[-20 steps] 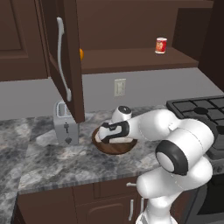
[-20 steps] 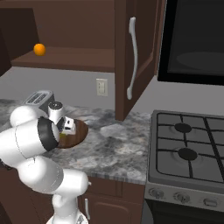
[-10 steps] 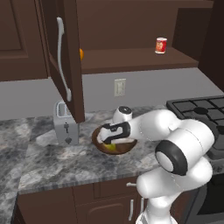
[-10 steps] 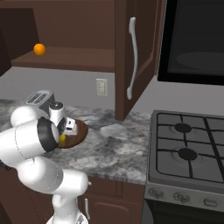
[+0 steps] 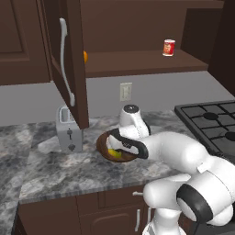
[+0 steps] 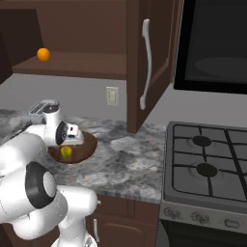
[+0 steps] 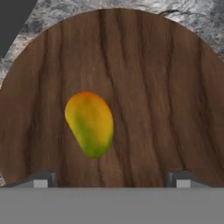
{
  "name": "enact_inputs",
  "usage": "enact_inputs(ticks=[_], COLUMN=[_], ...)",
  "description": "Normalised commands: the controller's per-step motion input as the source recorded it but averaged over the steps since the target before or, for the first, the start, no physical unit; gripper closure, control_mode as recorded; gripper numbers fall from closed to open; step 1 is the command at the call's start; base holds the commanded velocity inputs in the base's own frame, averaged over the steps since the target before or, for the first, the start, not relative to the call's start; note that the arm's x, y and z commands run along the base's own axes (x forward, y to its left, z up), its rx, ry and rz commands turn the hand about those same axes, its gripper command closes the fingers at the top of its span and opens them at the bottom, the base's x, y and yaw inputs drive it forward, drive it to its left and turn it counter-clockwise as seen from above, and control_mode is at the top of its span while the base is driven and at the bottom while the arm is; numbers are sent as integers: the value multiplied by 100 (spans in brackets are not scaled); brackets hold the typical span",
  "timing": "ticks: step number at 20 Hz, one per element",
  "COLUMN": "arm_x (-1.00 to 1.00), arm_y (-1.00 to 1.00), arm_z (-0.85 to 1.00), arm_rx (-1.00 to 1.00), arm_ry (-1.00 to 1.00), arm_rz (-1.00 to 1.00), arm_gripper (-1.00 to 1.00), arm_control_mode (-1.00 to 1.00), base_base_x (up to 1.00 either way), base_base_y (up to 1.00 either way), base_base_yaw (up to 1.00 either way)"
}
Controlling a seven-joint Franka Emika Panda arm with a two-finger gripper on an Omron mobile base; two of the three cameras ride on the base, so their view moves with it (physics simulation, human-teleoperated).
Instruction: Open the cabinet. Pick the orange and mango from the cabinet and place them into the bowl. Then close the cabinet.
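Note:
The mango (image 7: 89,123) lies loose on the dark wood-grain bowl (image 7: 153,87), yellow-green with an orange end. My gripper (image 7: 110,179) hangs just above it, open, with one fingertip on each side and nothing between them. From the base views the bowl (image 5: 103,143) (image 6: 87,147) sits on the counter beside the toaster, the mango (image 5: 114,153) (image 6: 66,152) inside it under my gripper (image 5: 119,147) (image 6: 65,144). The cabinet (image 5: 73,55) (image 6: 137,58) stands with both doors swung open. The orange (image 6: 44,54) (image 5: 85,56) rests on its shelf, half hidden by the left door in the left base view.
A silver toaster (image 5: 69,133) (image 6: 41,108) stands left of the bowl. A small red can (image 5: 169,47) sits on the shelf's right end. The gas stove (image 5: 211,124) (image 6: 207,164) lies to the right, a dark microwave (image 6: 212,43) above it.
The jaws have spread wide and let go of the mango, which now lies in the bowl. The arm has stayed over the bowl.

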Motion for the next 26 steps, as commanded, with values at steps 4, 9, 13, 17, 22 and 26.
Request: enact_inputs(ticks=[4, 9, 13, 17, 22, 26], arm_x=[-73, -65, -58, -35, -22, -9], arm_y=[-10, -14, 0, 0, -3, 0], arm_z=[85, 62, 60, 74, 77, 67], arm_rx=[0, 0, -1, 0, 3, 8], arm_ry=[4, 0, -8, -6, -5, -6], arm_rz=[0, 0, 0, 0, 0, 2], arm_gripper=[-100, -100, -100, -100, -100, -100], arm_control_mode=[-100, -100, -100, -100, -100, -100], base_base_x=[0, 0, 0, 0, 0, 0], base_base_y=[0, 0, 0, 0, 0, 0], base_base_yaw=[0, 0, 0, 0, 0, 0])
